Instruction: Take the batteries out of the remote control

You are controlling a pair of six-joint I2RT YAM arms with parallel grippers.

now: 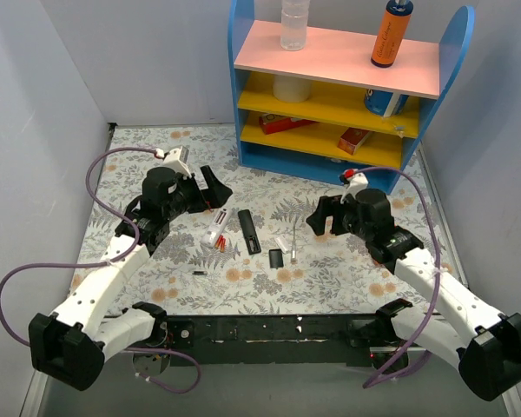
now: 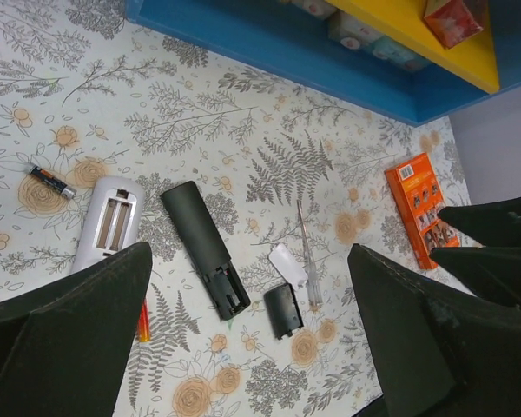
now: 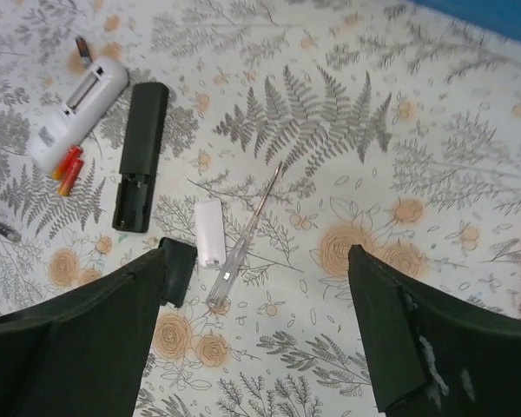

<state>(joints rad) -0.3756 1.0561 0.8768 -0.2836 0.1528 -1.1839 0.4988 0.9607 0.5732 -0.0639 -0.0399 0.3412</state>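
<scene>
The black remote control lies back up mid-table, also in the left wrist view and the right wrist view. Its battery bay is open and looks empty. Its small black cover lies loose to the right of it. Two red and orange batteries lie to the left of it, beside a white remote. My left gripper is open and empty above the table. My right gripper is open and empty.
A clear-handled screwdriver and a white cover lie right of the black remote. A small dark battery lies near the white remote. An orange pack lies to the right. A blue shelf unit stands at the back.
</scene>
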